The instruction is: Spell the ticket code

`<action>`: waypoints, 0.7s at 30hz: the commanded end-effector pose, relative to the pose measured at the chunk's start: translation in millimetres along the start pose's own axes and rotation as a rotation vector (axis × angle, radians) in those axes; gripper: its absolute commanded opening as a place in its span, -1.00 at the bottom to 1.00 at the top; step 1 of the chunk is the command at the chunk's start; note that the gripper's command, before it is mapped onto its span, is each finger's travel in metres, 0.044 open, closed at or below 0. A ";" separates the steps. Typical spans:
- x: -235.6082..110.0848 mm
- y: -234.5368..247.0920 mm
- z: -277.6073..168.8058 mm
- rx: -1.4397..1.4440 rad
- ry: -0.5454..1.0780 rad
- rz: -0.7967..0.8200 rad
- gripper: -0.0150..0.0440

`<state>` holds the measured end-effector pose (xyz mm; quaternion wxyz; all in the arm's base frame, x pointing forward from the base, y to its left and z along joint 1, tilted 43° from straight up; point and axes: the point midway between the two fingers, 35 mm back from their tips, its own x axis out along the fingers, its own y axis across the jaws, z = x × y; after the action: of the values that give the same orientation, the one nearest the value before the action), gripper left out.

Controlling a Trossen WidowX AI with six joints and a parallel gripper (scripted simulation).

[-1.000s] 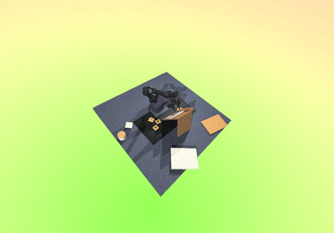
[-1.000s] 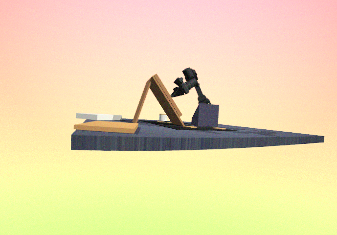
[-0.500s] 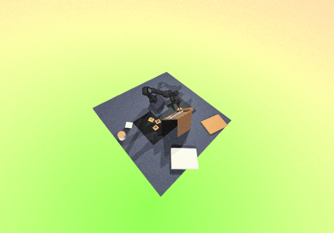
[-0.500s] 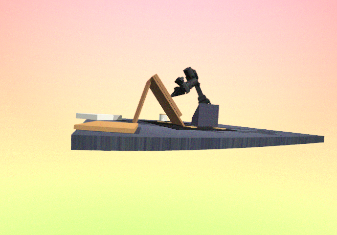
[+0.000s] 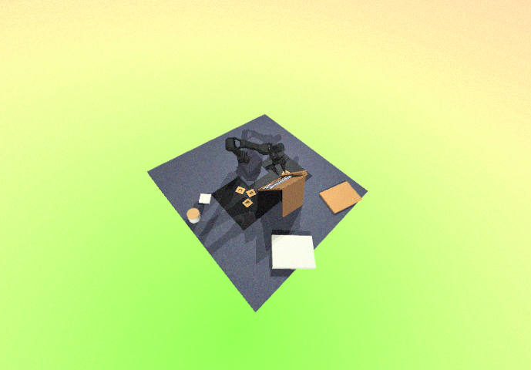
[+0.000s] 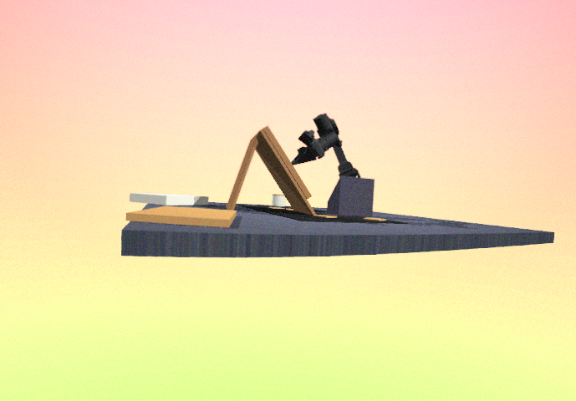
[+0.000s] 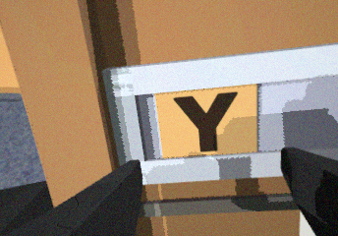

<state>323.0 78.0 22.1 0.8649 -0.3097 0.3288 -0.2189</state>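
A tan tile marked Y (image 7: 206, 120) sits in the grey letter rail (image 7: 226, 69) against its closed left end, on the slanted brown board (image 7: 44, 98) (image 5: 294, 196) (image 6: 281, 170). My gripper (image 7: 210, 162) (image 5: 280, 167) (image 6: 293, 162) is open just in front of the rail. Its dark fingers stand apart to either side below the tile and do not touch it. Three more tan letter tiles (image 5: 240, 190) (image 5: 251, 192) (image 5: 247, 202) lie on the black mat (image 5: 230, 205). The small white ticket (image 5: 204, 198) lies left of the mat; its print is too small to read.
A capped white cup (image 5: 193, 214) (image 6: 277, 200) stands near the counter's left edge. A white slab (image 5: 293, 251) (image 6: 167, 198) lies at the front and an orange slab (image 5: 340, 196) (image 6: 181, 215) at the right. The arm's base block (image 6: 350, 195) stands behind the board.
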 end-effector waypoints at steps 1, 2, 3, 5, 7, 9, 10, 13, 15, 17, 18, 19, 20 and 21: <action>0.1 0.2 -0.2 0.000 0.000 0.000 0.24; 0.1 0.2 -0.2 0.000 0.000 0.000 0.15; 0.1 0.2 -0.2 0.000 0.000 0.000 0.06; 0.1 0.2 -0.2 0.000 0.000 0.000 -0.11; 0.1 0.2 -0.2 0.000 0.000 0.000 -0.29; 0.1 0.2 -0.2 0.000 0.000 0.000 -0.47; 0.1 0.2 -0.2 0.000 0.000 0.000 -0.49; 0.1 0.2 -0.2 0.000 0.000 0.000 -0.49; 0.1 0.2 -0.2 0.000 0.000 0.000 -0.49; 0.1 0.2 -0.2 0.000 0.000 0.000 -0.49; 0.1 0.2 -0.2 0.000 0.000 0.000 -0.49; 0.1 0.2 -0.2 0.000 0.000 0.000 -0.49; 0.7 0.5 0.3 -0.001 0.006 0.001 -0.49; 2.5 1.6 1.7 -0.003 0.024 0.005 -0.49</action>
<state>323.1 77.6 22.0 0.8633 -0.3116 0.3309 -0.2195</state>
